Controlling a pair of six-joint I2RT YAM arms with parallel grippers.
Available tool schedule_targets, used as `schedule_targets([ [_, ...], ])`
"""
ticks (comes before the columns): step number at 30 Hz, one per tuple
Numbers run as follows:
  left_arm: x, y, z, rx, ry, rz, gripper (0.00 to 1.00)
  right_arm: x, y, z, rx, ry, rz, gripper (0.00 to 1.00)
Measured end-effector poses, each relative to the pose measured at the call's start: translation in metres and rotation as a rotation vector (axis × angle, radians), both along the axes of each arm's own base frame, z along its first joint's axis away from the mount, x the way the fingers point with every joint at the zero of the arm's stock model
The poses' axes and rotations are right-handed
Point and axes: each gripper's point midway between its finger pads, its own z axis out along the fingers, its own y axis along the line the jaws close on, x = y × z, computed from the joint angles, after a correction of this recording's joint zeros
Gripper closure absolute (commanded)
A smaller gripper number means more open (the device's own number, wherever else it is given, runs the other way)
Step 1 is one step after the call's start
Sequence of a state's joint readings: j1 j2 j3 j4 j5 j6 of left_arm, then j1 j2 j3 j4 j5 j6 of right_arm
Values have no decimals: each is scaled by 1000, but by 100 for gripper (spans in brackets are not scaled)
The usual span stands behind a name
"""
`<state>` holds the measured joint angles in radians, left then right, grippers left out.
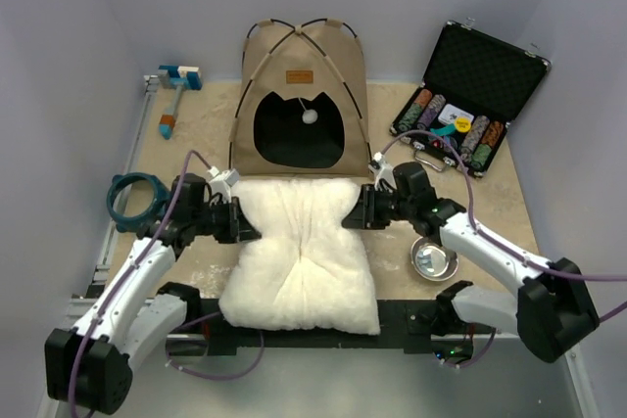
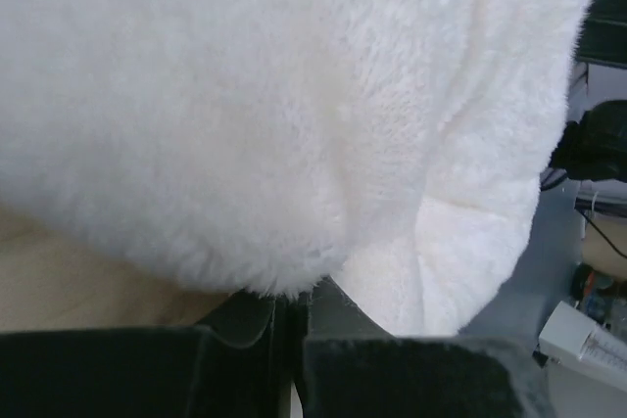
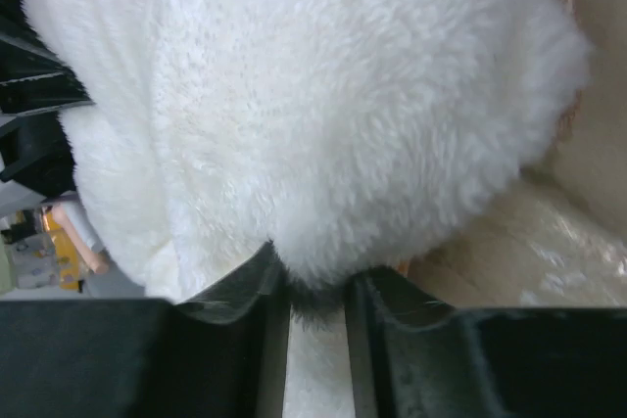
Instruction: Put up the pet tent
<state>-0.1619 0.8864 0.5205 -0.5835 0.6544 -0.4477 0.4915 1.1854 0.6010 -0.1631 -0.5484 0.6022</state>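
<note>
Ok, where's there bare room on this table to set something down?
Bare tabletop shows between the blue-handled tool and the pet tent, between the tent and the chip case, and in front of that case, right of the steel bowl. The middle is crowded: the white cushion, with left gripper and right gripper pinching its sides.

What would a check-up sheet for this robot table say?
Surface: tan tabletop, worn pale in patches.
Job's things: pet tent stands upright at the back, opening facing the arms; white cushion lies in front of it, outside.
Clutter: poker chip case open at right; metal bowl; teal ring; blue tool.
Grippers: left gripper and right gripper each pinch a side of the cushion.
Cables: purple cables loop along both arms.
Surroundings: plain pale walls.
</note>
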Motion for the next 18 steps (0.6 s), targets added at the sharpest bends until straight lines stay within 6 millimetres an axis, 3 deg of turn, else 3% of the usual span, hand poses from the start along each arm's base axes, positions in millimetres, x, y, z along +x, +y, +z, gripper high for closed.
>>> schedule_targets([
  [2,2,-15,26,-5,-125,-88,100,3,13,30,43,-96,27,100],
  [5,16,-28,69,-23,-283,-141,100,18,31,79,95,-240,32,100],
  [7,37,-32,94,-23,-375,-125,100,39,44,111,119,-341,9,100],
  [10,68,-43,114,7,-435,-115,100,73,63,142,106,-471,-41,100],
  [13,100,-58,110,60,-434,-127,100,110,75,147,15,-561,-119,100],
  [14,109,-62,101,83,-418,-129,100,125,77,145,-28,-584,-149,100],
  [16,122,-69,80,131,-370,-141,100,153,81,135,-117,-617,-203,91],
  [18,131,-74,58,172,-328,-158,100,177,84,121,-204,-637,-243,90],
])
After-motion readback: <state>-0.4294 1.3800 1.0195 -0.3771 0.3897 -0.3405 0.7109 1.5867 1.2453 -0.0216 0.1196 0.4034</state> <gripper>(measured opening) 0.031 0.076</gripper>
